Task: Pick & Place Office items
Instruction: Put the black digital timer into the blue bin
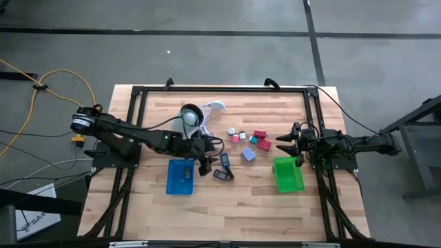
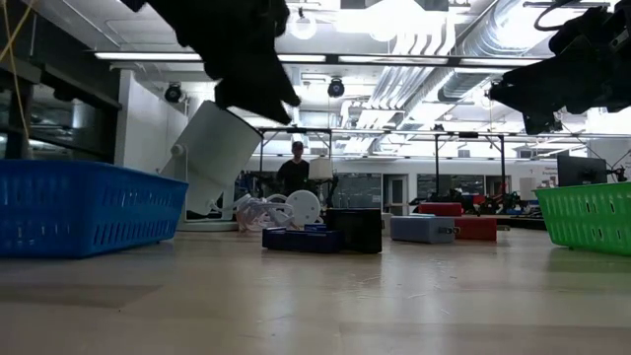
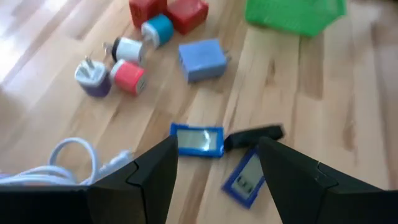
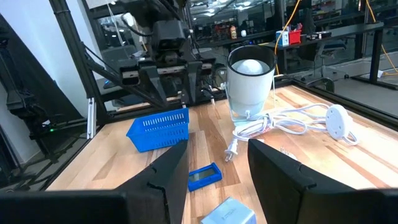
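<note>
Our left gripper (image 1: 204, 167) hangs with its jaws wide and empty, well above the desk (image 1: 227, 207) beside the blue tray (image 1: 180, 176). Directly ahead of it lie two small blue pieces (image 3: 198, 140) and a dark clip-like piece (image 3: 254, 133), touching one another. For a clean pick, we judge we should centre the jaws over one blue piece alone and come straight down, so its neighbours are not nudged. Farther off, the red, pink, teal and pale-blue blocks (image 3: 202, 58) cluster together. Our right gripper (image 1: 295, 142) waits by the green tray (image 1: 287, 174), jaws narrowly parted, holding nothing.

The left wrist view separates the blue pieces, as does the high view. The low view alone shows both grippers clear of the desk, and a person (image 2: 292, 170) in the room behind.
</note>
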`<state>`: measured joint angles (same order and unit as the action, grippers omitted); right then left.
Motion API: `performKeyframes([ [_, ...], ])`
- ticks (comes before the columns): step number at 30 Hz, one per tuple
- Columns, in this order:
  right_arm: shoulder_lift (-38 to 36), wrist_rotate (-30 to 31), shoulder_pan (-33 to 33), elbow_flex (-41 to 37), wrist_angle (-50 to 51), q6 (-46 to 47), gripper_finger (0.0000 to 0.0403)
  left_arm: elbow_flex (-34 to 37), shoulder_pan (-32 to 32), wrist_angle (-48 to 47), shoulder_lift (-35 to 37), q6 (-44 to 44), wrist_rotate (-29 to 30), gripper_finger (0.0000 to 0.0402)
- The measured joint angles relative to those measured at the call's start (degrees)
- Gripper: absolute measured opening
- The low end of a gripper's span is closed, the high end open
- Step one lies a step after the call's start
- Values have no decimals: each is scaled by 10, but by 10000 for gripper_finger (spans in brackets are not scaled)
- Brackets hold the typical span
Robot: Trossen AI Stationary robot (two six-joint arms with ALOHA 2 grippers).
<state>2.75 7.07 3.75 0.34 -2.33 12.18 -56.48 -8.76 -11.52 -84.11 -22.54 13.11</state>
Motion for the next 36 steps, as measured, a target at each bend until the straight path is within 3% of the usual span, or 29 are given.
performKeyframes([
  [6, 4, 0, 0, 0, 0, 0, 153, -2, 22, 55, -27, 90, -48, 216],
  [11, 4, 0, 0, 0, 0, 0, 153, -20, 24, 59, -40, 130, -53, 216],
  [25, 23, 0, 0, 0, 0, 0, 153, -220, 20, -167, -149, 180, -65, 216],
  [31, 33, -1, 0, 0, 0, 0, 153, -286, 10, -204, -214, 245, -92, 216],
  [36, 40, 0, 0, 0, 0, 0, 153, -296, 4, -209, -228, 310, -110, 216],
])
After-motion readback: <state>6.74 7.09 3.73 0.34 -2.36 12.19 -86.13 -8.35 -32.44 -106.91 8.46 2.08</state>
